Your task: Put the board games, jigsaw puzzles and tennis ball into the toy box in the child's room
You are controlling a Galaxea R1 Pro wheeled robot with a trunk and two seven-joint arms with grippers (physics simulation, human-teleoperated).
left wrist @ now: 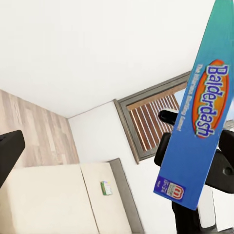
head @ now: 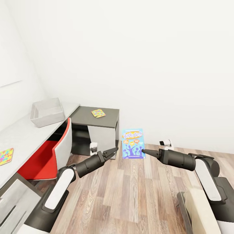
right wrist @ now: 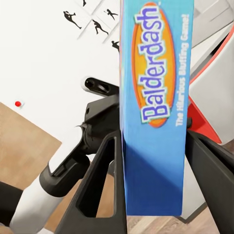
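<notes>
Both arms reach forward; the right end effector (head: 145,151) clamps the blue board game (head: 133,143) upright, while the left end effector (head: 114,150) stands open beside it.

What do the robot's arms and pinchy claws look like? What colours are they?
Each arm is made of rounded white shells joined by dark grey cylinder-shaped parts. The left gripper and the right gripper are dark grey to black and taper to pointed tips. Close up, the right gripper's fingers are flat, angular black pieces with a cut-out hole. I can't see any cables or markings.
</notes>
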